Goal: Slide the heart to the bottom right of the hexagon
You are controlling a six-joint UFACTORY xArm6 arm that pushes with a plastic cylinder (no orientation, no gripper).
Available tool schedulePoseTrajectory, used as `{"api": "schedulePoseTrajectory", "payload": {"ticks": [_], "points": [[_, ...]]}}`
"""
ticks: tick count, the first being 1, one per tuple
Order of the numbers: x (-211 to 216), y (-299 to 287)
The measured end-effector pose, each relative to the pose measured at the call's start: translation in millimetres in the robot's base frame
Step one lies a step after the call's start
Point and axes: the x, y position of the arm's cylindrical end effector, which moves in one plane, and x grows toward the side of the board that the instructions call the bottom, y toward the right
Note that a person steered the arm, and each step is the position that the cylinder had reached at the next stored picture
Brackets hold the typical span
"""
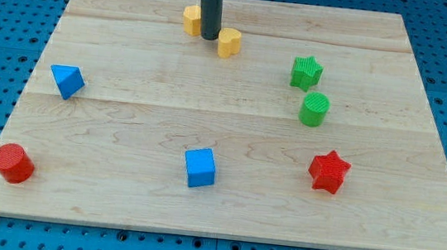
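Nearest the bench's bottom edge sits a red cylinder (12, 163). Up by the top edge, my tip (208, 38), a bare rod with no claw to open or close, stands between the yellow hexagon (191, 19) and the yellow heart (229, 42). The heart looks light, rigid and slippery; I'd push its upper-left flank.

Tip (208, 38) down between yellow hexagon (191, 19) and yellow heart (229, 42), close to both at the board's (119, 172) top. Green star (306, 72) above green cylinder (315, 109) at right. Red star (328, 171), blue cube (200, 167), red cylinder (12, 163), blue triangle (67, 81) scattered well apart.
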Motion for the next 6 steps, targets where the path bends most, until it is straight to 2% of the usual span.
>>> {"api": "schedulePoseTrajectory", "payload": {"ticks": [1, 2, 3, 4, 6], "points": [[-59, 11], [-64, 75], [-26, 73], [-13, 99], [32, 2]]}}
